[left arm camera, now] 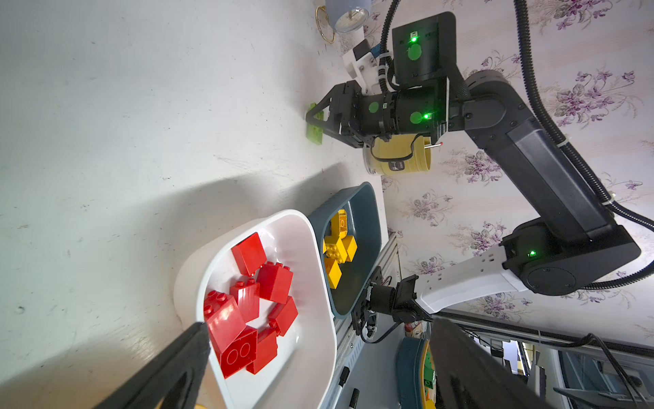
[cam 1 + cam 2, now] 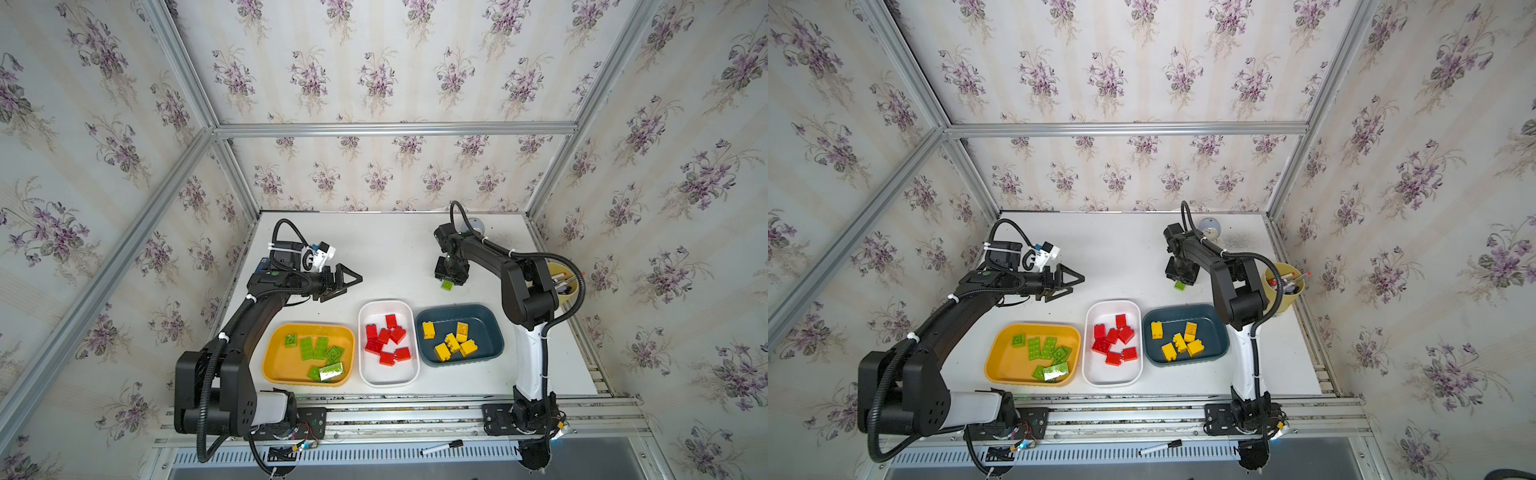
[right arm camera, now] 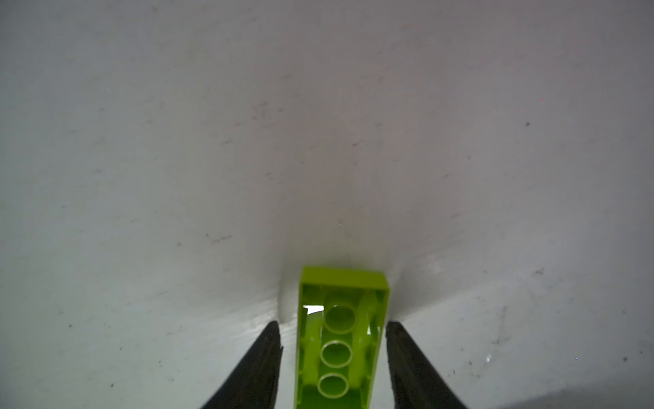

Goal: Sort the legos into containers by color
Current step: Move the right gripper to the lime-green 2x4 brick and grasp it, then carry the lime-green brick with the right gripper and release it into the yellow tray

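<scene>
One lime-green lego (image 2: 447, 285) (image 2: 1180, 285) lies underside-up on the white table, behind the trays. My right gripper (image 2: 449, 277) (image 3: 334, 325) points down over it, open, one finger on each side with a thin gap left on both sides. The orange-yellow tray (image 2: 274, 365) holds several green legos (image 2: 320, 349). Red legos (image 2: 386, 340) fill the white tray (image 2: 374, 376), and yellow legos (image 2: 453, 343) sit in the teal tray (image 2: 492, 345). My left gripper (image 2: 353, 284) (image 1: 320, 324) hovers open and empty behind the orange-yellow and white trays.
A pale-yellow cup with pens (image 2: 565, 286) stands at the table's right edge, close behind the right arm. A small round clock (image 2: 476, 226) sits at the back. A marker (image 2: 442, 448) lies on the front rail. Wallpapered walls with metal frame bars enclose the table.
</scene>
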Robot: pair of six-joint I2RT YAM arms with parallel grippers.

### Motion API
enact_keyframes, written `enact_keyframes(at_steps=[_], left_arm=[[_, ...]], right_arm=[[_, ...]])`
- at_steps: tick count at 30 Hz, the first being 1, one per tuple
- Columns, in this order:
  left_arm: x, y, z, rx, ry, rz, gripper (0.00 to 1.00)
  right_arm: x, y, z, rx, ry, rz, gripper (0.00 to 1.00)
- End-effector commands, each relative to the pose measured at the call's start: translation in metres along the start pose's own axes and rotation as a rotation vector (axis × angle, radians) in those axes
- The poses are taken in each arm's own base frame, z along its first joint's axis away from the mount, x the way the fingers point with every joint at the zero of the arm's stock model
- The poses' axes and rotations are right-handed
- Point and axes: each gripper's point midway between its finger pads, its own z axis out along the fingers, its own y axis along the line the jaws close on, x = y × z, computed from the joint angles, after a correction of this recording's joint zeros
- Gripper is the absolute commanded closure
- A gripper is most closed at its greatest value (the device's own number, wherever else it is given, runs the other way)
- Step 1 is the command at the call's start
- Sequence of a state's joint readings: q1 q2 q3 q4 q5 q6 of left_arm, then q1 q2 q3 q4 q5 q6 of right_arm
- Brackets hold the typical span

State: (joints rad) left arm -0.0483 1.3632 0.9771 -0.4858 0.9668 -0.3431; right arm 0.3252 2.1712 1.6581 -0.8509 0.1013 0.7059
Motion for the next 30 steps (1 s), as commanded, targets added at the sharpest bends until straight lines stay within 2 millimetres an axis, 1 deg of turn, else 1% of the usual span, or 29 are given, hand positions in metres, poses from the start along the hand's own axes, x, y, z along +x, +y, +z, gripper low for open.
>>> enact_keyframes(at_steps=[1, 6, 9, 11, 12, 14, 17, 19, 20, 21, 22, 24, 28, 30], left_arm=[[-0.001, -0.002, -0.001, 0.009, -0.004, 0.02, 0.01], [-0.001, -0.003, -0.001, 0.01, -0.006, 0.02, 0.01], [-0.003, -0.004, -0.003, 0.008, -0.014, 0.023, 0.01], [-0.004, -0.002, -0.004, 0.006, -0.019, 0.022, 0.01], [-0.004, -0.001, -0.005, 0.005, -0.021, 0.019, 0.01], [-0.005, 0.001, -0.007, 0.004, -0.026, 0.013, 0.01], [-0.008, 0.006, -0.011, -0.007, -0.042, 0.006, 0.01], [-0.012, 0.012, -0.015, -0.022, -0.06, -0.013, 0.01], [-0.014, 0.014, -0.017, -0.029, -0.069, -0.017, 0.01], [-0.016, 0.016, -0.019, -0.039, -0.078, -0.02, 0.01], [-0.018, 0.019, -0.021, -0.053, -0.09, -0.026, 0.01], [-0.023, 0.023, -0.025, -0.071, -0.108, -0.037, 0.01], [-0.032, 0.032, -0.034, -0.108, -0.143, -0.068, 0.01], [-0.034, 0.033, -0.036, -0.12, -0.15, -0.078, 0.01]], right_arm=[[-0.003, -0.006, 0.003, 0.04, -0.008, -0.015, 0.54], [-0.001, -0.007, 0.005, 0.041, -0.002, -0.033, 0.67], [-0.001, -0.005, -0.004, 0.018, -0.013, -0.06, 0.77], [-0.001, 0.002, -0.019, -0.03, -0.029, -0.105, 0.81], [-0.001, 0.008, -0.03, -0.055, -0.044, -0.137, 0.81], [0.003, 0.025, -0.053, -0.119, -0.078, -0.226, 0.81], [0.023, 0.056, -0.092, -0.258, -0.119, -0.379, 0.8], [0.045, 0.08, -0.118, -0.381, -0.144, -0.468, 0.8], [0.055, 0.088, -0.128, -0.426, -0.15, -0.496, 0.8], [0.068, 0.099, -0.138, -0.478, -0.147, -0.528, 0.8], [0.089, 0.114, -0.15, -0.534, -0.144, -0.574, 0.79], [0.117, 0.135, -0.17, -0.631, -0.15, -0.636, 0.8], [0.181, 0.177, -0.203, -0.847, -0.142, -0.774, 0.79], [0.212, 0.194, -0.213, -0.943, -0.143, -0.859, 0.79]])
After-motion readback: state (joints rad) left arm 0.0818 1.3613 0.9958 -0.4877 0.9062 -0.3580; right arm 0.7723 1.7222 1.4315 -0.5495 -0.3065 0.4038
